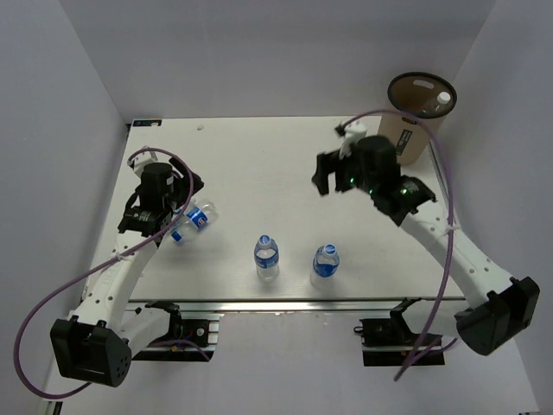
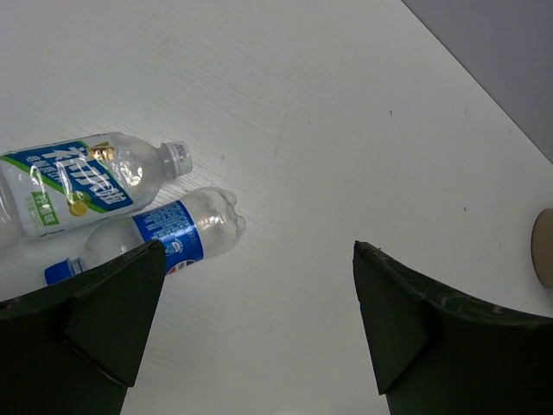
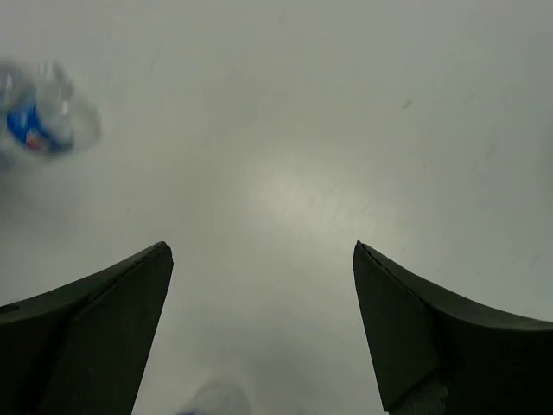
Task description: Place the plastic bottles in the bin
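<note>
Top external is showing the right gripper (image 1: 333,177) hanging wide and empty, with the bin (image 1: 415,145) beyond it to its right and two upright bottles (image 1: 267,258) nearer the bases, to its left. The bin is already holding one capped bottle (image 1: 442,98), which is leaning against the dark inner wall. The left gripper (image 1: 177,207) is hovering wide and empty well above the table, with two lying bottles (image 1: 197,218) off to its left. Left wrist is showing that pair ahead and left of the spread fingers (image 2: 95,311): a green-labelled bottle (image 2: 69,181) with a white cap and, seemingly touching it, a blue-labelled bottle (image 2: 173,232) with its blue cap beside the left finger. To grasp well, I judge the wrist should be shifting left over the blue-labelled bottle and closing squarely across its label band, so the neighbour is not being nudged away. Right wrist, blurred, is showing wide jaws over the table (image 3: 285,173), with one blurred bottle (image 3: 43,121) up and left of them.
</note>
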### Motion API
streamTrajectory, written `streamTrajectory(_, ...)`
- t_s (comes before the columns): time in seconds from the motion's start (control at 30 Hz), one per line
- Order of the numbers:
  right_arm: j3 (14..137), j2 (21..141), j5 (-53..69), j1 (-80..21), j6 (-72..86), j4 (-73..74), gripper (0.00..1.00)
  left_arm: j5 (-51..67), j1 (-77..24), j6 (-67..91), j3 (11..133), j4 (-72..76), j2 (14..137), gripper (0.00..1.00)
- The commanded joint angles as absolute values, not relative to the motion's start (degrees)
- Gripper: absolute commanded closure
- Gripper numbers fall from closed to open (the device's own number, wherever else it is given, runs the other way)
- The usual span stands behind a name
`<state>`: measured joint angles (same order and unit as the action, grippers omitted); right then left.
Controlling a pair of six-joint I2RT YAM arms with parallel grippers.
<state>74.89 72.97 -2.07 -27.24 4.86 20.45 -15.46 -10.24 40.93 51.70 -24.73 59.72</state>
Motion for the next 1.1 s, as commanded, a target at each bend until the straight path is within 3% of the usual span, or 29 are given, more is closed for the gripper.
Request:
streamTrajectory(0.0,67.95,65.52,-5.88,-34.69,9.64,26.97,0.11,-12.4,-10.2,40.43,50.89,-22.68,58.53,0.02)
streamTrajectory(0.13,66.09,62.23,-7.81,-48.12,11.86,32.24,0.11,-10.29,-10.2,40.43,50.54,-21.71,59.59,0.02)
streamTrajectory(0.27,67.41,64.33,-21.59,-54.66,17.13,42.86,0.11,-10.2,-10.2,40.78,50.63,-22.24,60.29,0.02)
streamTrajectory(0.33,66.54,65.04,-21.53,-57.2,18.1,43.85,0.11,-10.46,-10.2,40.61,50.63,-22.5,60.12,0.02)
streamTrajectory(0.57,63.55,67.06,-24.0,-59.68,20.47,49.39,0.11,-12.31,-10.2,40.78,50.63,-22.85,59.41,0.02)
streamTrajectory(1.07,56.69,65.92,-17.93,-59.68,21.27,45.8,0.12,-13.71,-10.2,40.61,51.15,-23.2,60.82,0.02)
